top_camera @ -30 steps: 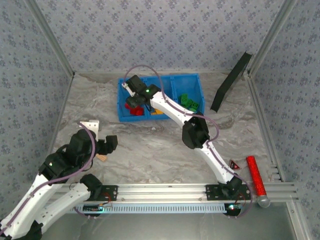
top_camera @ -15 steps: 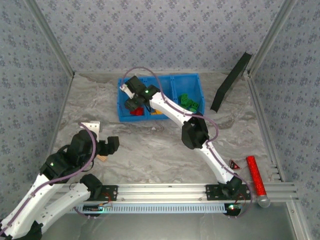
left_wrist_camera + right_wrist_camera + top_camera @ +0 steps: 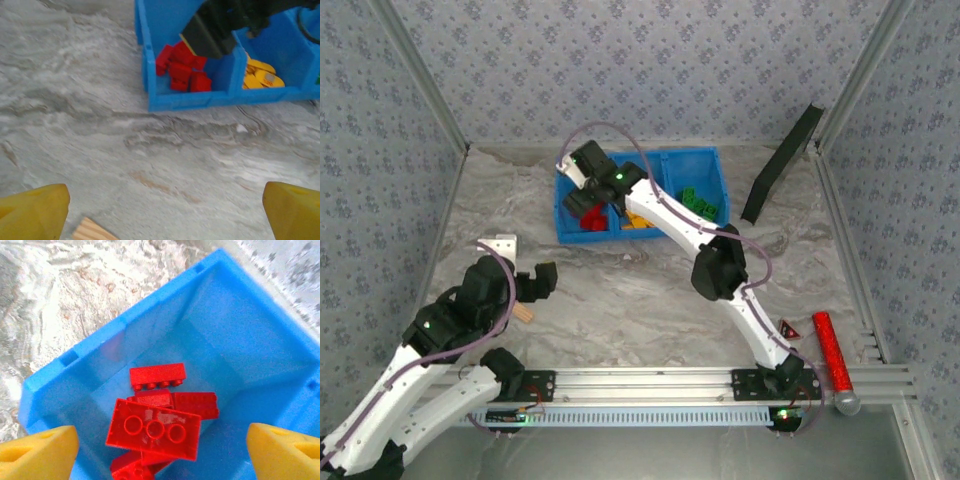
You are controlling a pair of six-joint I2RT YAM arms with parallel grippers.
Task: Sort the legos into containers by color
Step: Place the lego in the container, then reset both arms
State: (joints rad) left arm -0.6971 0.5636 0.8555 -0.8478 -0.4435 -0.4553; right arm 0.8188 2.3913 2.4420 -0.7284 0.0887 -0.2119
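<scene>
The blue three-compartment bin stands at the back of the table. Its left compartment holds red bricks, the middle one yellow bricks, the right one green bricks. My right gripper hangs open over the left compartment. In the right wrist view the open right gripper has nothing between its yellow pads, and a pile of red bricks lies below on the bin floor. My left gripper is open over bare table, well short of the bin. The left gripper is empty.
A tan ridged block lies just by the left gripper and shows again as the tan block. A black slab leans at the back right. A red glittery cylinder and a small red triangle lie near the front right rail.
The right gripper has lifted and turned a little over the left compartment. The left gripper has shifted slightly away from the tan block.
</scene>
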